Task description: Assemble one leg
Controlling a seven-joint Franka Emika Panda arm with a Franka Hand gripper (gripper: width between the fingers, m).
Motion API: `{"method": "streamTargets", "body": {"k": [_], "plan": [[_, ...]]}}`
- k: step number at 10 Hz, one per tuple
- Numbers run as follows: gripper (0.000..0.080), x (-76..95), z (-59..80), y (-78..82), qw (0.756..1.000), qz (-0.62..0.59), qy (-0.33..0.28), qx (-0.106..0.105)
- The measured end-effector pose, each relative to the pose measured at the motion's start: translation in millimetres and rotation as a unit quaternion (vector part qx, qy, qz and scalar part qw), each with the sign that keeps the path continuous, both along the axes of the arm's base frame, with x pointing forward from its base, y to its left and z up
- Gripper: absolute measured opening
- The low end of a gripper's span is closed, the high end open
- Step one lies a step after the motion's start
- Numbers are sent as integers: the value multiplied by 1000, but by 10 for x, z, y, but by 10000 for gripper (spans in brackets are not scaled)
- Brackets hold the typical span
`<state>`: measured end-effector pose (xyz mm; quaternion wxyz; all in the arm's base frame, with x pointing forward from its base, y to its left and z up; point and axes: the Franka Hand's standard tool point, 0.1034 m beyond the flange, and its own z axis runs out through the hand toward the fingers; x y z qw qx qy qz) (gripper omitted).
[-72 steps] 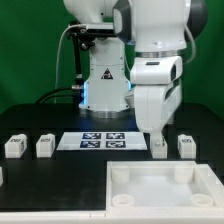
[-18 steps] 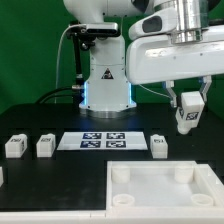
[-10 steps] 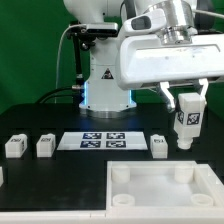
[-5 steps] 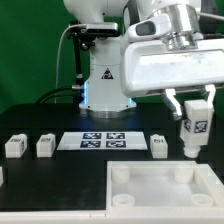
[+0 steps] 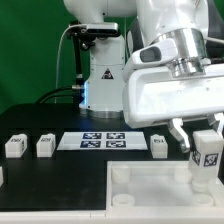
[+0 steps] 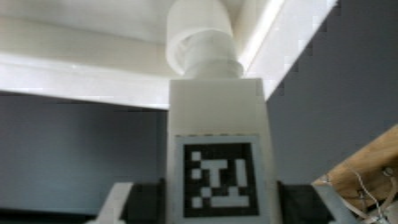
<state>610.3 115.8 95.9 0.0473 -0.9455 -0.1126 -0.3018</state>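
Wrist view: the leg [image 6: 217, 150] stands upright in the grasp, tag face to the camera, pinched at its lower end between the fingers [image 6: 118, 208]. Its round stem points away toward a white panel, out of focus.

Exterior view: the gripper [image 5: 203, 140] has come down and toward the camera within the last second. The leg [image 5: 208, 155], earlier held high above the row of loose pieces, now hangs low over the tabletop [image 5: 150, 195], at its back corner on the exterior view's right. Its lower end hides the socket there; whether it has entered cannot be told. Judgement: transport is finished, and insertion is the step in hand.

Behind the tabletop, three loose legs lie on the black surface [image 5: 50, 185]: two [image 5: 14, 146] [image 5: 45, 146] on the exterior view's left and one [image 5: 159, 146] just beside the marker board [image 5: 103, 140]. The place further right, filled seven seconds ago, is now bare.

Beyond stand the arm's base [image 5: 103, 85] and a green backdrop [image 5: 30, 60].
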Motion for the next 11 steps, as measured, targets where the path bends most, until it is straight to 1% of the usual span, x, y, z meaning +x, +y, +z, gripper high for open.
{"method": "streamTargets", "body": {"k": [1,4,8,10,11], "plan": [[292,10,9,14,1000,1,-1,1],[292,30,-45,-1,1000,0,-1,1],[292,38,-50,-10,1000,-2,-5,1],[292,53,-65,-43,1000,-2,-9,0],[292,16,-168,-67,1000,-2,2,-1]]}}
